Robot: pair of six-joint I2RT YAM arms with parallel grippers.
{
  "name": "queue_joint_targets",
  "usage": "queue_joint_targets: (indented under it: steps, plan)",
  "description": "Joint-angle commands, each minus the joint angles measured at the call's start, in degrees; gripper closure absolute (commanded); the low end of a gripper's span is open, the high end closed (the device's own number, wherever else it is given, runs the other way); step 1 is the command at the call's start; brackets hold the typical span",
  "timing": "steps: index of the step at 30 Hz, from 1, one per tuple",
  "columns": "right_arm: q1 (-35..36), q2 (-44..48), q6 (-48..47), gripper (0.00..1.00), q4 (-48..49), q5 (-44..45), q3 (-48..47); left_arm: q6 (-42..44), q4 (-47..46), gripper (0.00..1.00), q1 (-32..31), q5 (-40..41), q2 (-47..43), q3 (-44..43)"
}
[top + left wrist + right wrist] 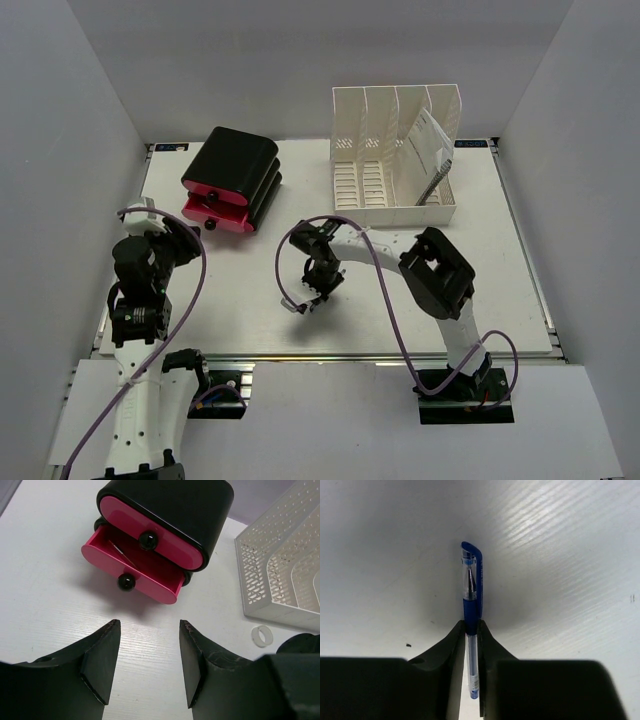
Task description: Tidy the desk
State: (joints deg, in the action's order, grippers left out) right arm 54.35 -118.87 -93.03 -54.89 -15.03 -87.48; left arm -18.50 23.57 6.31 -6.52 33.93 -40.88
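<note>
White desk, grey walls enclosing it. My right gripper is pinching a blue pen over it; my left gripper is hovering, fingers spread.

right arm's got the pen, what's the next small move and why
Probably lift the pen and carry it toward the open pink drawer. The right gripper is shut on the pen, the drawer stands pulled out with room inside, and the left gripper is open, holding nothing.
</note>
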Motion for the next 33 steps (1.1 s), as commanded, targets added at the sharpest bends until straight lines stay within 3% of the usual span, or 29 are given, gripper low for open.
queue_joint_targets:
  steps: [1, 6, 14, 17, 27, 33]
  plan:
    - [0.7, -2.6, 9.1, 0.86, 4.4, -2.0, 4.6, -0.5, 0.8, 0.40, 0.4, 2.7, -1.1, -1.0]
    - [0.2, -0.8, 20.2, 1.00, 6.5, -1.8, -2.1, -2.2, 1.3, 0.41, 0.4, 7.6, -2.6, -0.9]
    - [0.5, -6.0, 41.9, 1.00, 4.4, -3.3, -32.6, -4.8, 3.1, 0.43, 0.4, 16.8, -5.5, -1.2]
    - [0.5, -8.4, 48.8, 1.00, 8.7, -3.2, -40.1, -5.4, 3.6, 0.44, 0.4, 18.7, -6.8, -1.2]
    - [0.7, -8.1, 73.7, 1.00, 37.3, -5.2, -38.5, -5.8, 3.8, 0.44, 0.9, 19.6, -7.3, -1.3]
    - [1.8, -11.6, 77.3, 1.00, 50.8, -0.7, -39.3, -5.8, 3.8, 0.44, 0.9, 19.8, -7.3, -1.5]
